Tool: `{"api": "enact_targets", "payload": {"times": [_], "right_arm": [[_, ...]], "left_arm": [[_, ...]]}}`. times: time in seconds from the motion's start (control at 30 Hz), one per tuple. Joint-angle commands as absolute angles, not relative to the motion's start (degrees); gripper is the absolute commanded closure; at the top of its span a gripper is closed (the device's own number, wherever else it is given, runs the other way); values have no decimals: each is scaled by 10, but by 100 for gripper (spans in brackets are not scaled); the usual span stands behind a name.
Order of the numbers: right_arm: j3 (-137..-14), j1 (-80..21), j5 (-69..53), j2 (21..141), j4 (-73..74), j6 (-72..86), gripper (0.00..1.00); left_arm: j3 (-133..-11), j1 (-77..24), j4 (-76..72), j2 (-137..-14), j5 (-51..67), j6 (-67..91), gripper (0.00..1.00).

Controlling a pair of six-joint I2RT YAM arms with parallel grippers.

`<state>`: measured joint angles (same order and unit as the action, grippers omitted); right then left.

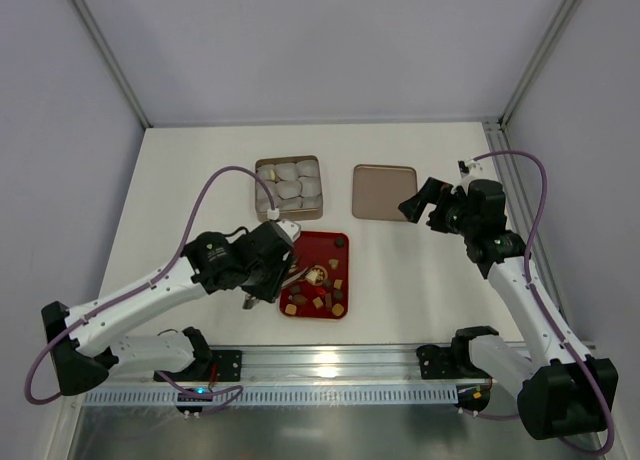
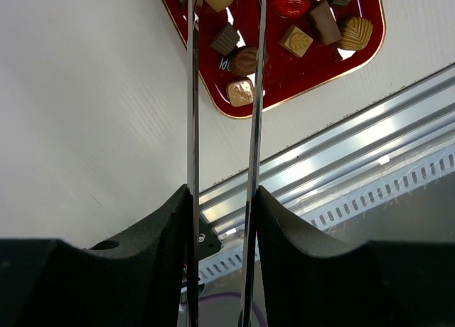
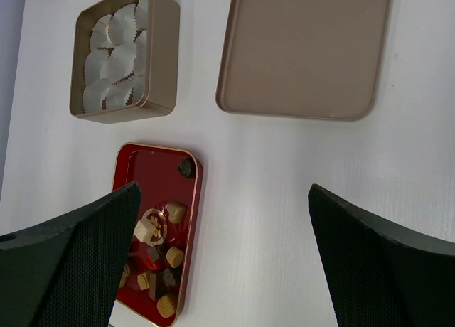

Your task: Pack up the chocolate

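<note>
My left jaws hang a little apart over the red tray (image 2: 284,92), gripping nothing I can see. The chocolate (image 2: 295,40) lies in that tray on the bench (image 1: 400,280). My right jaws are wide open, empty.

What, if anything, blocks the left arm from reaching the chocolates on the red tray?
Probably nothing, so yes: its tool hovers at the edge of the red tray, and the chocolates lie uncovered.
</note>
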<state>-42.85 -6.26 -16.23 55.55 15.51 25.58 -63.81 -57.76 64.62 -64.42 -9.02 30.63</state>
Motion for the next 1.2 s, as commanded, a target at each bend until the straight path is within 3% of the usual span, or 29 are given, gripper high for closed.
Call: {"api": "enact_targets", "payload": {"times": [0.0,1.17], "right_arm": [[-433,-66,-157,553,142,248,0],[-432,-67,-150,548,149,247,0]], "left_arm": [[-635,-582,660,-629,-97,305,60],[-623,-586,659,-662,-92,278,61]]}}
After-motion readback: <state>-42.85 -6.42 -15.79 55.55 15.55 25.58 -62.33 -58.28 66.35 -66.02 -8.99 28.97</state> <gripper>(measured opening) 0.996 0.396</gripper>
